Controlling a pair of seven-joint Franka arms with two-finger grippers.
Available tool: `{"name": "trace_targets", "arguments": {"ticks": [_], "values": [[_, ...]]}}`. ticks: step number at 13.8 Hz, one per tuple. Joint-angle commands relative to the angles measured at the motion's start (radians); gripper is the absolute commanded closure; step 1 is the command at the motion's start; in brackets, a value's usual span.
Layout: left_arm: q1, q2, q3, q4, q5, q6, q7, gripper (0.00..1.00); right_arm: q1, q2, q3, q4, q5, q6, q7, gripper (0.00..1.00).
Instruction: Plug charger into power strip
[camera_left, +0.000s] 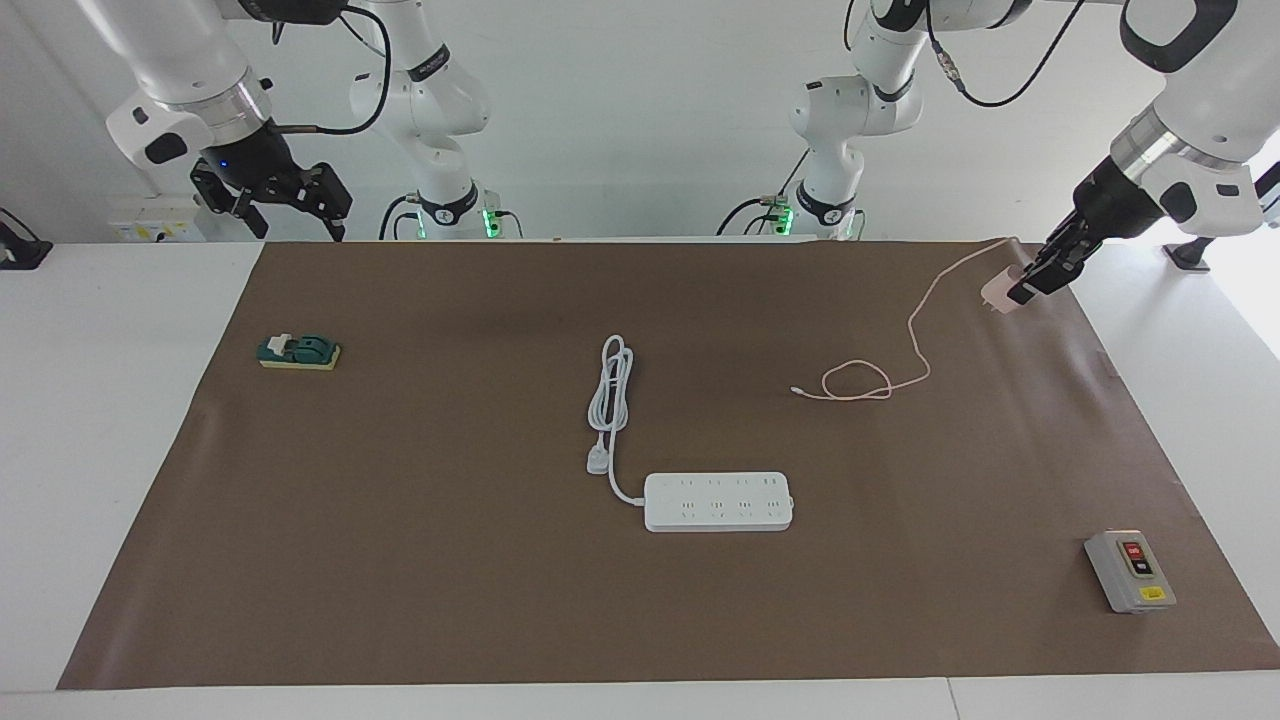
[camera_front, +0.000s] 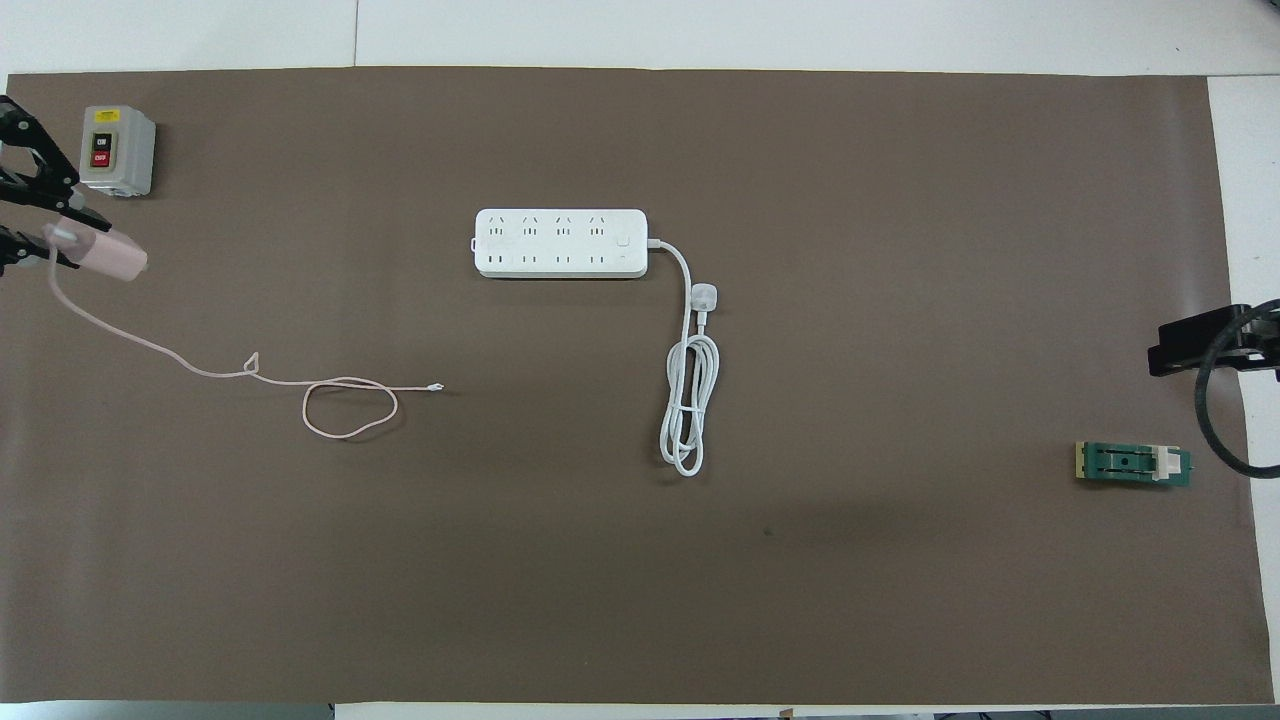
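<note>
The pale pink charger (camera_left: 997, 291) hangs in my left gripper (camera_left: 1022, 285), which is shut on it, up in the air over the mat's edge at the left arm's end. It also shows in the overhead view (camera_front: 108, 257) with the left gripper (camera_front: 55, 232). Its thin pink cable (camera_left: 862, 382) trails down onto the mat in a loop (camera_front: 345, 408). The white power strip (camera_left: 718, 501) lies flat mid-mat (camera_front: 560, 243), sockets up, well apart from the charger. My right gripper (camera_left: 288, 222) is open and empty, raised over the mat's corner at the right arm's end (camera_front: 1195, 345).
The strip's thick white cord and plug (camera_left: 598, 461) lie coiled nearer the robots (camera_front: 690, 400). A grey box with red and black buttons (camera_left: 1130, 570) stands at the left arm's end (camera_front: 117, 150). A green block (camera_left: 298, 352) lies at the right arm's end (camera_front: 1133, 464).
</note>
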Motion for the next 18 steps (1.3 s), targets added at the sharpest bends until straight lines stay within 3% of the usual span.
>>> {"name": "trace_targets", "arguments": {"ticks": [1, 11, 18], "values": [[-0.066, 0.064, 0.007, 0.031, 0.054, 0.067, -0.237, 1.00, -0.027, -0.019, 0.023, -0.017, -0.015, 0.002, -0.019, 0.00], [-0.183, 0.215, 0.007, 0.030, 0.119, 0.239, -0.709, 1.00, -0.027, -0.031, 0.024, -0.009, -0.006, 0.008, 0.015, 0.00], [-0.321, 0.324, 0.008, 0.023, 0.182, 0.348, -0.872, 1.00, -0.019, -0.033, 0.023, -0.010, -0.001, 0.010, 0.026, 0.00]]}}
